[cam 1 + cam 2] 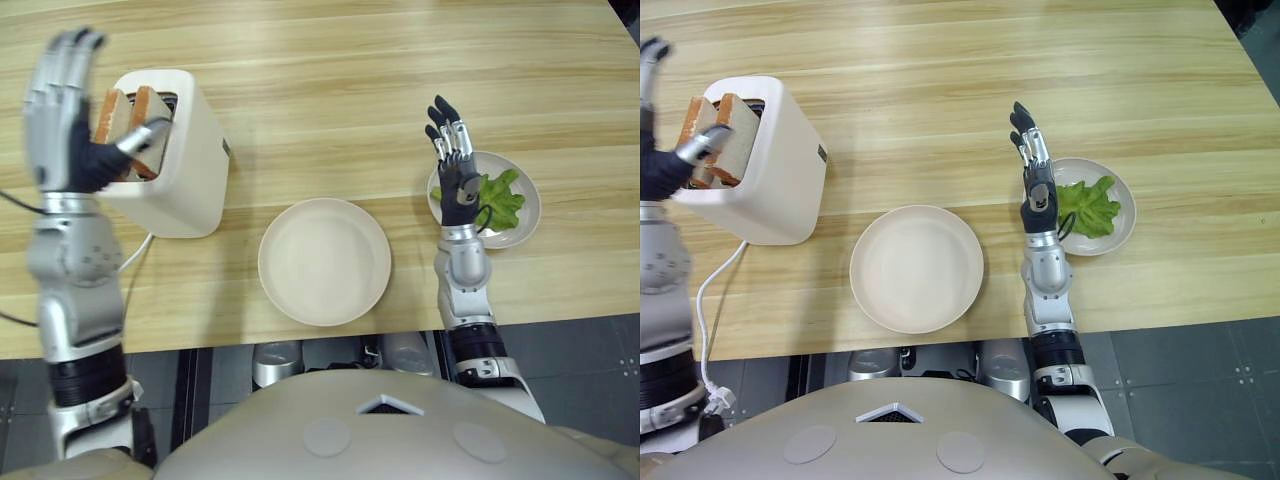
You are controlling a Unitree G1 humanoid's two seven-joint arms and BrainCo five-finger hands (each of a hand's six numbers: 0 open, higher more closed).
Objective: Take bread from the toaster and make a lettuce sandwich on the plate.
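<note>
The first step is in hand: the bread [112, 115] stands in the toaster [195, 175], far left. The left hand [62, 120] is at it, fingers spread, gripping nothing; next it must close on one slice. The right hand [456, 172], fingers straight, is beside the lettuce [503, 200]. Whether the left thumb touches the bread is unclear.

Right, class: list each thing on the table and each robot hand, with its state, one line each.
toaster: upright, both slots filled.
bread slices: sticking up from the toaster, not yet taken.
plate: empty.
lettuce: lying in the small dish.
small dish: holding the lettuce.
left hand: open, fingers straight, beside the bread slices.
right hand: open, fingers straight, at the small dish's left edge.
</note>
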